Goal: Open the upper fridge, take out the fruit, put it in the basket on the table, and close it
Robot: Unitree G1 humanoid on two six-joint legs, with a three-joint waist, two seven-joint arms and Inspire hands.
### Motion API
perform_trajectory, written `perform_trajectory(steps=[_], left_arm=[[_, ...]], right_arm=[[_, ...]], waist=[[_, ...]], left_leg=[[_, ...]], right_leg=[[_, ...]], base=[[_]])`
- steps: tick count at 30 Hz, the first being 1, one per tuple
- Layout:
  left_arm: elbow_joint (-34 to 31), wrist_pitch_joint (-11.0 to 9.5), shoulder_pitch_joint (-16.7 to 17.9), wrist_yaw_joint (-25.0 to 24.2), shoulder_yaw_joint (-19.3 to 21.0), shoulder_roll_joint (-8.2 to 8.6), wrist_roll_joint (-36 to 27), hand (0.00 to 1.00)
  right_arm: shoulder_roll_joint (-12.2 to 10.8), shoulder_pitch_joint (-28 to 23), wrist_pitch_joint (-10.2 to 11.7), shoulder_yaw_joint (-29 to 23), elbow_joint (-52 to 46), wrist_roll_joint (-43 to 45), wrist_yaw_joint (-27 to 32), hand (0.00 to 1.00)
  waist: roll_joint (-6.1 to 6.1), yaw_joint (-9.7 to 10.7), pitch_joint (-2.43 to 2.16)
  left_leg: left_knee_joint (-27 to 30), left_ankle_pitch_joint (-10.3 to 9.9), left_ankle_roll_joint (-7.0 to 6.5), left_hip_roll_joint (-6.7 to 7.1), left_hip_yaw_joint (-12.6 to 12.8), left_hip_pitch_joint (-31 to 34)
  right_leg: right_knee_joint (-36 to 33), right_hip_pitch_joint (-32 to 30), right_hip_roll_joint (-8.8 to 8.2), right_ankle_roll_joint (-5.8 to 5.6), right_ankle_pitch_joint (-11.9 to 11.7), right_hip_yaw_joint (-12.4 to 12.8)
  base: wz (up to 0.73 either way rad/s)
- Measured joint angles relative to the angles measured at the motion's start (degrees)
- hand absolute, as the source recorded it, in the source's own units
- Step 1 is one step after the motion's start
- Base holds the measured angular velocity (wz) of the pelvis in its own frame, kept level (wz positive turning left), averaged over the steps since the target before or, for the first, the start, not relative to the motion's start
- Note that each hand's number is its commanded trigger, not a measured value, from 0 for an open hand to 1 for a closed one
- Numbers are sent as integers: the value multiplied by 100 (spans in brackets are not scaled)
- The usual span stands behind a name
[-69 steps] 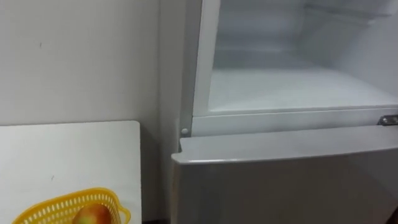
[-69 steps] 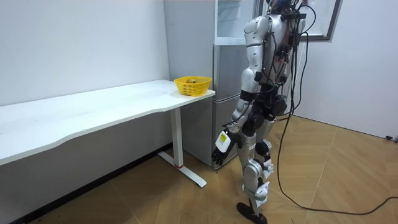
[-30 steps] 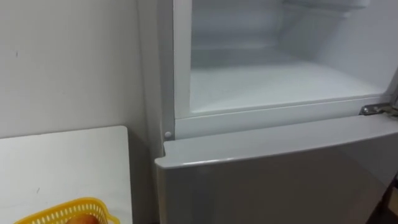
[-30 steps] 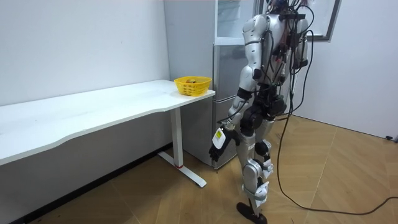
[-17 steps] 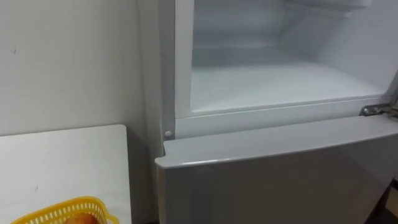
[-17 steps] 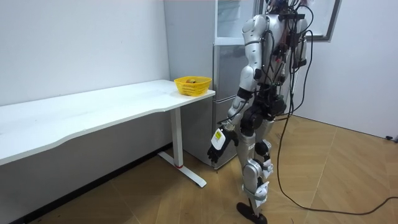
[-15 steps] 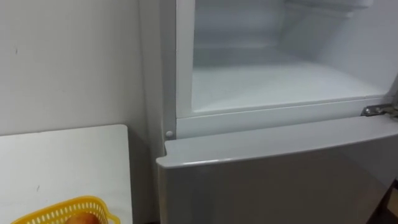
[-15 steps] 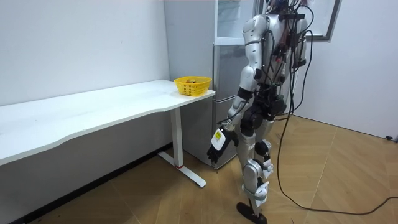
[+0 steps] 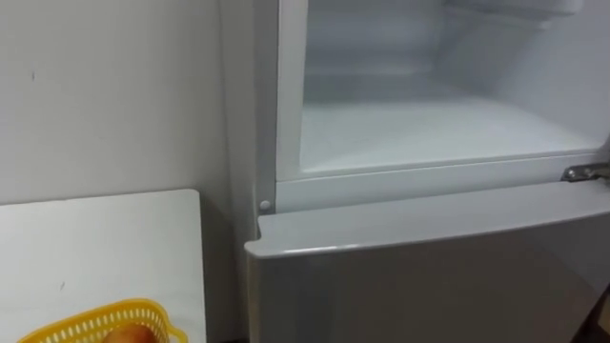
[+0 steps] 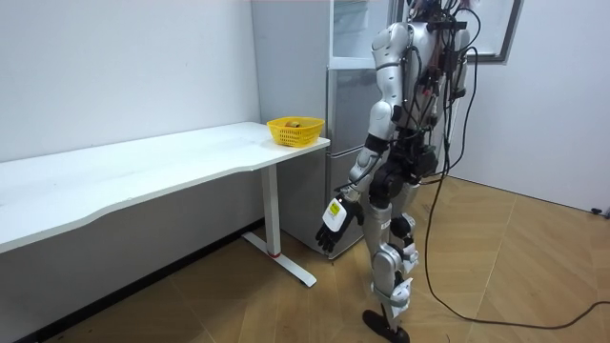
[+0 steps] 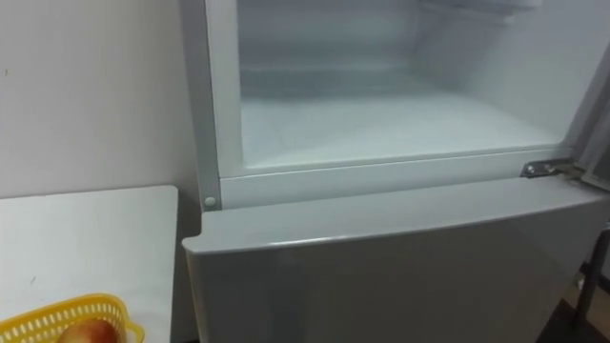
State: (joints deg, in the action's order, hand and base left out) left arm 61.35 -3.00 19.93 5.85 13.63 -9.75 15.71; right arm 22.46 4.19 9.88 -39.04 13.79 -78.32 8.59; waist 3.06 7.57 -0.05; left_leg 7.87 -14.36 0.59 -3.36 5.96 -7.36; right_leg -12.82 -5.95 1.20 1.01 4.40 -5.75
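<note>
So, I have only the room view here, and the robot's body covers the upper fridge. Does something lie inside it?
Observer: The left eye view looks straight into the open upper compartment. I see its white floor and walls, and no item on the part that is in frame.
Operator: And the yellow basket at the end of the table, what is in it? For me it is too small to tell.
Observer: In the right eye view a reddish-yellow fruit lies in it, cut off by the lower edge of the picture.
</note>
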Motion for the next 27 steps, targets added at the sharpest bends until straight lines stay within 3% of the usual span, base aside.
perform_trajectory(steps=[5, 11, 18, 24, 27], left_arm=[[-15, 25, -5, -32, 0, -1, -1, 0], [-108, 49, -10, -50, 0, -7, -4, 0], [-103, 43, -14, -49, 11, -42, -1, 0], [-114, -29, -33, -56, 202, -24, 13, 0], [-118, -29, 0, -45, 345, -24, 11, 0]], right_arm=[[34, 167, -5, -117, 290, -12, 24, 0], [248, 203, -133, -66, 396, 246, 154, 0], [364, 224, -248, 110, 371, 978, 577, 0], [404, 413, -669, 265, 71, 2290, 1580, 0], [404, 413, -983, 385, -248, 2816, 2092, 0]], waist=[[44, 52, 5], [100, 63, 8], [168, 39, 21], [181, 73, 23], [180, 50, 23]], left_leg=[[66, 1, -1, 2, -2, 14], [80, 1, -1, 4, -2, 18], [64, 0, -1, 22, 38, 27], [55, 1, 2, 20, 83, 103], [67, 2, 3, 31, 121, 105]], right_leg=[[-1, 4, -10, -2, 4, -8], [-3, 3, -11, -7, 14, -2], [-142, -108, -10, -7, 51, 54], [-222, -216, -2, 24, 38, 75], [-320, -283, -8, 35, 61, 92]], base=[[0], [0], [-3], [-4], [-7]])
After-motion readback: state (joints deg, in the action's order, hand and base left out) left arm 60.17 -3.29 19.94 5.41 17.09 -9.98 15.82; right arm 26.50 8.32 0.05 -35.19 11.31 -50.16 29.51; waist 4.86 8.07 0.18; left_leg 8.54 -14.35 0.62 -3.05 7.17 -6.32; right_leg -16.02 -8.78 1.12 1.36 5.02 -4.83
